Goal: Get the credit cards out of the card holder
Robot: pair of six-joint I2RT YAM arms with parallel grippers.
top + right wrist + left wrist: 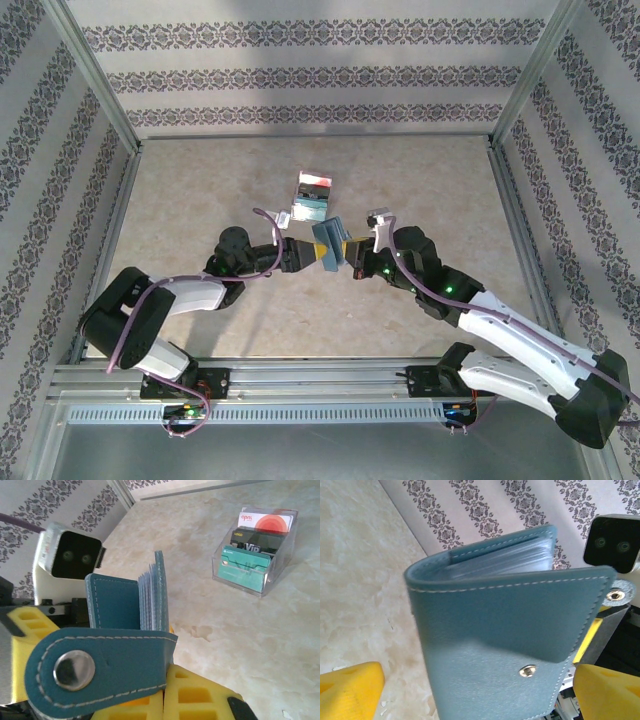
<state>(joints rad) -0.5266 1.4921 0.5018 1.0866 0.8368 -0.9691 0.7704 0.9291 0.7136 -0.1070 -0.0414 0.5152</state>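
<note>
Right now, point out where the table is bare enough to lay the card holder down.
Bare table: far-left patch between left rail and clear stand; far-right patch beyond it; near strip ahead of the base rail. Crowded: centre, where left tool and right tool meet at the card holder.

- The card holder (pixel 329 244) is held up off the counter (pixel 200 190), between my two grippers.
- My left gripper (pixel 308 255) sits to its left, with one finger on either side of it.
- My right gripper (pixel 352 260) clamps it from the right.
- The credit cards (pixel 312 197) stand in a tray (pixel 218 565) on the counter, just behind the card holder.
</note>
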